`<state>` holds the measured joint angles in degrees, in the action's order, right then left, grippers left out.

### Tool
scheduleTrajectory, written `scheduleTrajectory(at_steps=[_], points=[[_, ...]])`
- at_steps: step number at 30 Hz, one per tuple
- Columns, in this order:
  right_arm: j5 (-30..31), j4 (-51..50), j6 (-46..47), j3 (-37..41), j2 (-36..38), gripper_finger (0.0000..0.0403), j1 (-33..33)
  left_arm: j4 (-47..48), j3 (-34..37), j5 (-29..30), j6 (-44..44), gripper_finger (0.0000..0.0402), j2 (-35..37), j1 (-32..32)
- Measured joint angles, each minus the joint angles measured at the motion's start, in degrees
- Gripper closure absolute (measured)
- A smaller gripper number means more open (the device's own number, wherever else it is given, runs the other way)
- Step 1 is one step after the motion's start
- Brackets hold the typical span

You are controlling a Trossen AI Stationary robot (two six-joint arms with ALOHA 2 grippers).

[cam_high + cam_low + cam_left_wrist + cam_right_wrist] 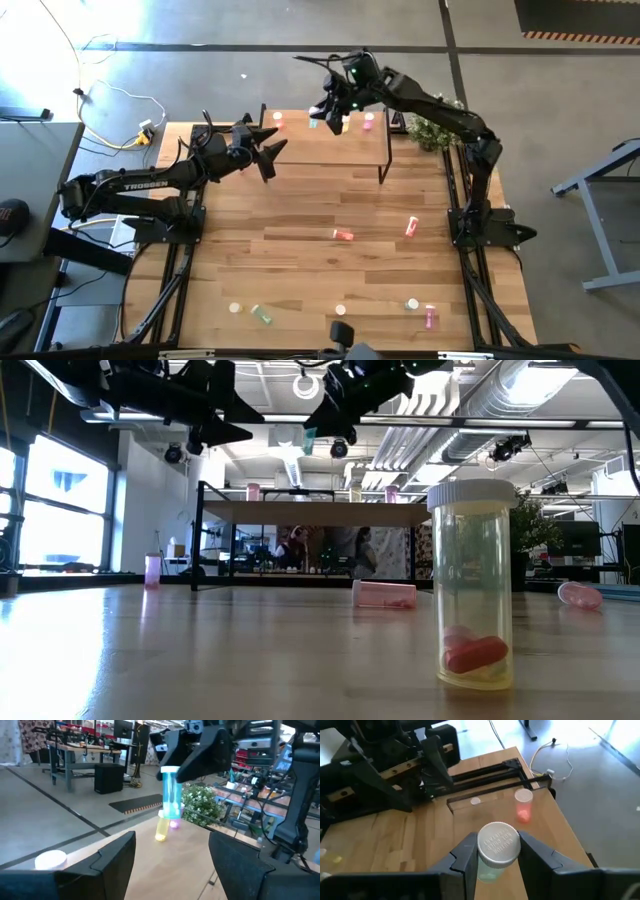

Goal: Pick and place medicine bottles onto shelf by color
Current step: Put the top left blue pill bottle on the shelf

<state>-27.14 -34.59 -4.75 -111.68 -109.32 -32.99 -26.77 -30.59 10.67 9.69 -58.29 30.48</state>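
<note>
The right arm is reaching across from its base to the shelf point(330, 150), its right hand point(333, 108) hanging over the shelf's top with both fingers clamped on a green bottle point(496, 855) — the right wrist view is looking straight down on the bottle's white cap between the dark fingers. The left arm is stretching toward the shelf's near-left end, its left hand point(268, 152) standing with fingers apart and holding nothing.

The left wrist view is showing what the high view hides — the held bottle hanging upright just above the shelf top, a yellow bottle point(162, 829) standing right behind it. The right wrist view is showing a red bottle point(523, 806) upright on the shelf. The low view is showing a clear bottle point(473, 585) with a red capsule, upright on the surface well short of the shelf.
</note>
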Motion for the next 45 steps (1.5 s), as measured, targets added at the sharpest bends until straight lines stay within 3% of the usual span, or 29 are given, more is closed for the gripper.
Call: scheduleTrajectory(at_steps=[16,20,30,36,41,45], points=[[2.0,-2.4,0.4,0.0,1.3,0.0298,0.5,0.0,0.0,-0.1,0.1,0.0159,0.2,2.6],[4.4,-6.0,-3.1,0.0,4.3,0.0298,0.4,0.0,0.0,-0.1,0.2,0.0159,0.2,2.5],[3.7,-14.9,-7.6,0.7,8.1,0.0298,1.0,-0.1,0.0,-0.1,0.2,0.0159,0.2,2.5],[2.4,-5.4,-5.3,14.9,14.2,0.0298,1.3,-0.1,0.0,0.0,0.2,0.0159,0.2,2.5],[2.5,12.0,-1.4,25.6,20.8,0.0298,1.2,-0.1,0.0,0.0,0.2,0.0159,0.2,2.5],[4.3,23.8,0.2,32.3,21.9,0.0298,2.2,-0.1,0.0,0.0,0.2,0.0159,0.1,2.5]])
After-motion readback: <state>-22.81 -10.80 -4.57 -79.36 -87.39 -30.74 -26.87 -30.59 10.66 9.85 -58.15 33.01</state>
